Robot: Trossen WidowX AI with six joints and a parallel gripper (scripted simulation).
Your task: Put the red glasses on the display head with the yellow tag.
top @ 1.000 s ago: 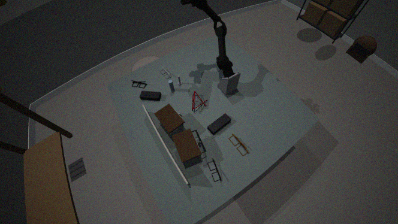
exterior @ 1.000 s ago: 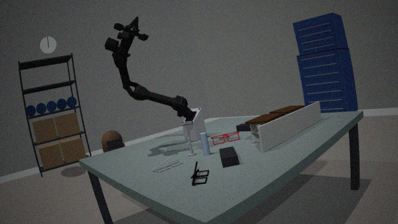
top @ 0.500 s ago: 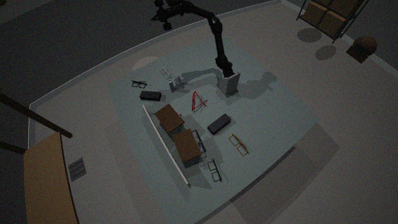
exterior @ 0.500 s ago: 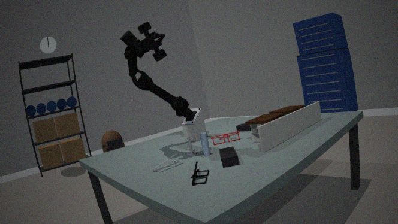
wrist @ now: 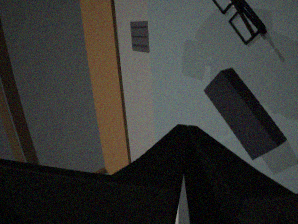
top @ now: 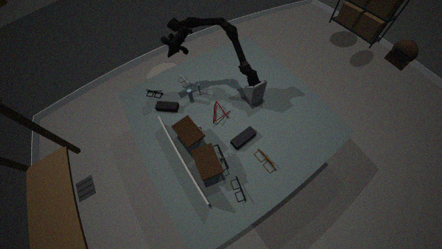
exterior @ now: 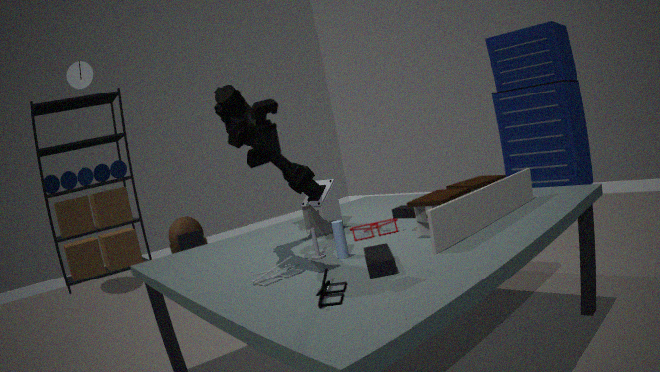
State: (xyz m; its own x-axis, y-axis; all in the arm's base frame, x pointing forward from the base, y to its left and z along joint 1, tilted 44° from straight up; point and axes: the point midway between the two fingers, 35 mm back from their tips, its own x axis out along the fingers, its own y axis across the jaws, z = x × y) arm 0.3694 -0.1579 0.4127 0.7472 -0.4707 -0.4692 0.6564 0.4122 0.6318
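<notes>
The red glasses [top: 214, 114] [exterior: 374, 224] lie on the table with their temples folded out behind the frame, away from my gripper. My gripper [top: 169, 55] [wrist: 185, 135] is shut and empty, high above the table's far left part in the top view. Two brown flat covers [top: 188, 130] [top: 207, 161] stand over the display stands and hide most of what is beneath. Black glasses [top: 226, 163] show beside the nearer cover; whether a head wears them is unclear. I cannot make out either head's face or the yellow tag.
A white board [top: 181, 158] [exterior: 479, 215] stands beside the covers. Dark blocks [top: 167, 106] [top: 243, 138] [wrist: 245, 117], a pale blue cylinder [top: 190, 95] [exterior: 340, 240] and a thin post [exterior: 314, 241] stand around. Other glasses include black ones [exterior: 332, 294] and orange ones [top: 267, 159].
</notes>
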